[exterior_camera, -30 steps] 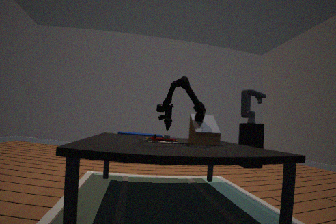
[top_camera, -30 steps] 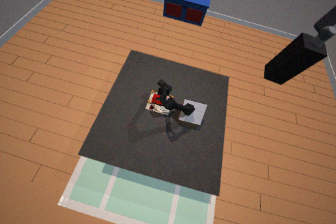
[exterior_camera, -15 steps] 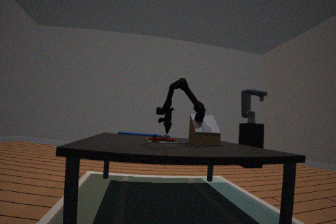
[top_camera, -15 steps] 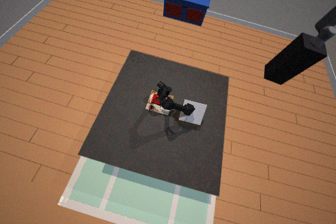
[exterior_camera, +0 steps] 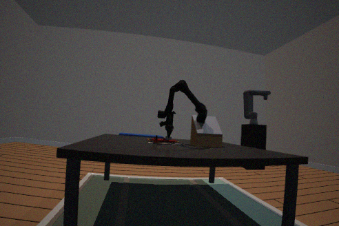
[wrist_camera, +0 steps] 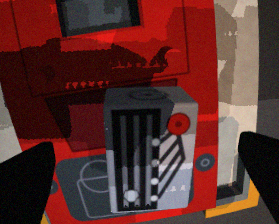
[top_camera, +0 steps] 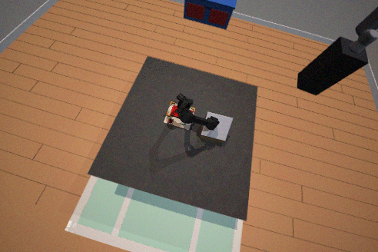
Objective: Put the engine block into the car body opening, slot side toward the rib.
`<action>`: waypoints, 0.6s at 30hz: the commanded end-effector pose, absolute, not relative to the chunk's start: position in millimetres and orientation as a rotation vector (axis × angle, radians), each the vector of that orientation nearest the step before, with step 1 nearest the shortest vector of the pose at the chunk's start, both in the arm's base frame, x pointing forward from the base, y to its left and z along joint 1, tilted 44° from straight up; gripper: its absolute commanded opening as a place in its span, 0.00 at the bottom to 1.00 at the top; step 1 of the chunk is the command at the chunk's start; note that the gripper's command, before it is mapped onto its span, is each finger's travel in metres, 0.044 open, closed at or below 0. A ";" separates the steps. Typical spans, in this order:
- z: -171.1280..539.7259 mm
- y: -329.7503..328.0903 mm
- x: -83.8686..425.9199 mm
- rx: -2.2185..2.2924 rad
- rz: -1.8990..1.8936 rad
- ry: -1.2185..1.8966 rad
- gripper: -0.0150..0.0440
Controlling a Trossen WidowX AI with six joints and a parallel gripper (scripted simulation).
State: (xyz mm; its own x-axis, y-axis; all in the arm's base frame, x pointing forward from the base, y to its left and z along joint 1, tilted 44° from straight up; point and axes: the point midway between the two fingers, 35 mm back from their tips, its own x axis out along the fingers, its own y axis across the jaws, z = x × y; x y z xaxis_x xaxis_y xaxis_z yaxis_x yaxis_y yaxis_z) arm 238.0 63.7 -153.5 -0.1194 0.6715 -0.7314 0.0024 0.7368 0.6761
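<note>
The engine block (wrist_camera: pixel 180 177), grey-white with black slots and a red round cap, stands upright on the red car body (wrist_camera: pixel 202 60) (top_camera: pixel 174 111), over a dark grey panel with line drawings. A dark four-sided area (wrist_camera: pixel 82 122) in the red body, perhaps the opening, lies beside and partly behind the block; the rib cannot be made out. My gripper (wrist_camera: pixel 150 147) (exterior_camera: pixel 169 137) points down low over the car body. It is open, one finger on each side of the block, with gaps on both sides.
The car body lies on a cream board (wrist_camera: pixel 235 45) with yellow corner brackets (wrist_camera: pixel 232 202). The arm's base is on a wooden box with a white sloping top (top_camera: pixel 224 126) (exterior_camera: pixel 213 125), beside the board on the dark table (top_camera: pixel 130 148) (exterior_camera: pixel 138 150).
</note>
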 end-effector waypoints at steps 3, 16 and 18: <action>-154.3 65.3 235.2 0.565 0.620 1.611 0.73; -154.3 65.3 235.2 0.565 0.620 1.611 0.39; -153.3 63.9 235.9 0.565 0.620 1.611 0.30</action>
